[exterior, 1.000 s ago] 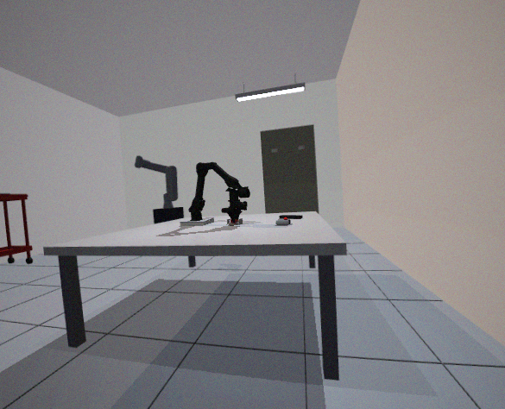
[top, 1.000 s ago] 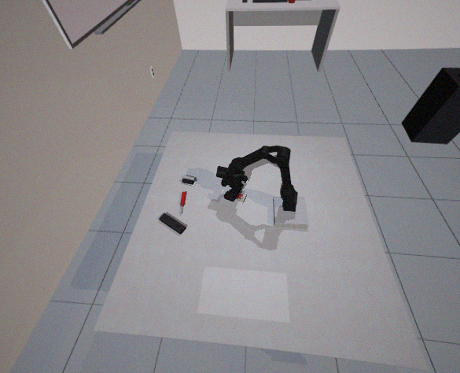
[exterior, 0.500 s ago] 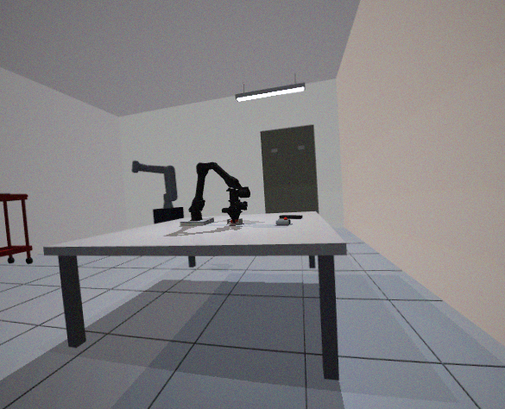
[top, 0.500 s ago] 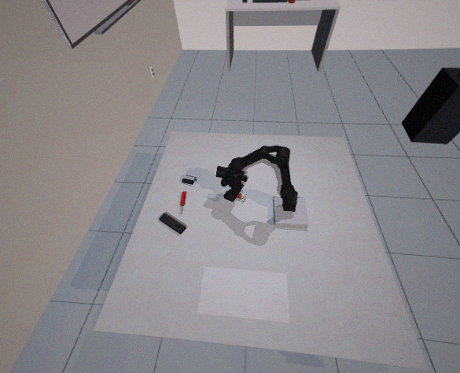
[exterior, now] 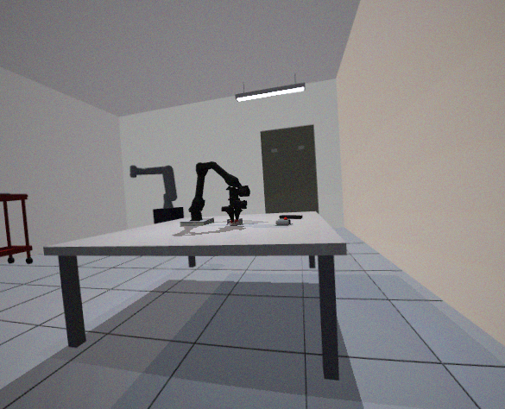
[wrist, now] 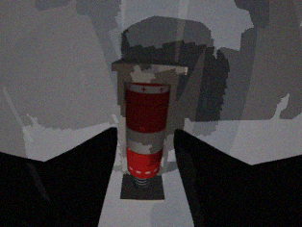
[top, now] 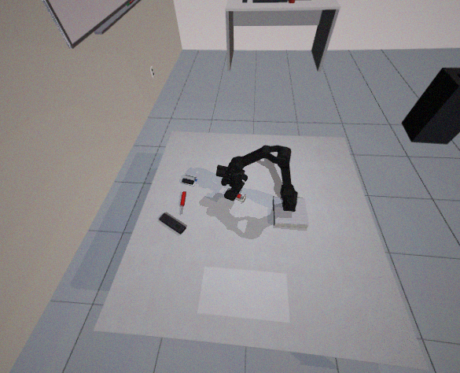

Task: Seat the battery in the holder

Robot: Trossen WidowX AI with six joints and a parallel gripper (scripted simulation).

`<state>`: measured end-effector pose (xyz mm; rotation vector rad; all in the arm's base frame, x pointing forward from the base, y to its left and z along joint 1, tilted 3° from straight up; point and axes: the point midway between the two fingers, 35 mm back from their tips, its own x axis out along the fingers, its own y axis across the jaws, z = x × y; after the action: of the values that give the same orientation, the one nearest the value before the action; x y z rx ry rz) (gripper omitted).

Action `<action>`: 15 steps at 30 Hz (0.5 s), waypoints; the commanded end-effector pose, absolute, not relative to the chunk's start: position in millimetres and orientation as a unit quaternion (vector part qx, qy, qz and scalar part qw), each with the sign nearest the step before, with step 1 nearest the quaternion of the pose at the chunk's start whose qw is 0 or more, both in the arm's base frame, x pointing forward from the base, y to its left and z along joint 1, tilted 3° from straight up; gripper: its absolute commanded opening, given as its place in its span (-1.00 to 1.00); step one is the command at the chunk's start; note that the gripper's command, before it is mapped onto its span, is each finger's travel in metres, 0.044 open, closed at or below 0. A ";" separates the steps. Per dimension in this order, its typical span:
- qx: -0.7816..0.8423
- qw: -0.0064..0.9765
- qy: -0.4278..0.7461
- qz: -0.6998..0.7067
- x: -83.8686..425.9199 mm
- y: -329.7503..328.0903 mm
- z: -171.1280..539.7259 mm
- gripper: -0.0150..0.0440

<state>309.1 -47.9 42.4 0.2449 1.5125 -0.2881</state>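
The red battery [top: 239, 195] [wrist: 147, 112] with pale bands lies lengthwise in the pale holder [wrist: 120, 78]. Its terminal end with plus marks faces the lip [wrist: 150, 65] at the top of the wrist view. Its other end is at the coiled spring [wrist: 140, 183], above the dark end plate [wrist: 142, 191]. Whether the terminal is under the lip, and whether the battery is fully flat, I cannot tell. My gripper [exterior: 234, 221] [wrist: 145, 135] is open, its black fingers on either side of the battery, with a visible gap at each side.
A red screwdriver [top: 183, 198], a black oblong object [top: 173, 223] and a small white-and-black device [top: 188, 179] lie on the wall side of the table [top: 241, 252]. The arm's base plate [top: 296, 219] is on the other side of the holder.
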 end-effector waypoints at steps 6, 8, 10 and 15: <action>0.110 0.713 0.680 -0.130 310.1 -47.7 51.0 0.32; 0.111 0.713 0.680 -0.130 310.6 -47.1 66.1 0.50; 0.111 0.713 0.680 -0.130 310.1 -46.3 83.6 0.68; 0.111 0.714 0.679 -0.130 304.3 -43.8 120.5 1.00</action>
<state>306.6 -45.2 95.7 0.2434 1.5151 -0.2855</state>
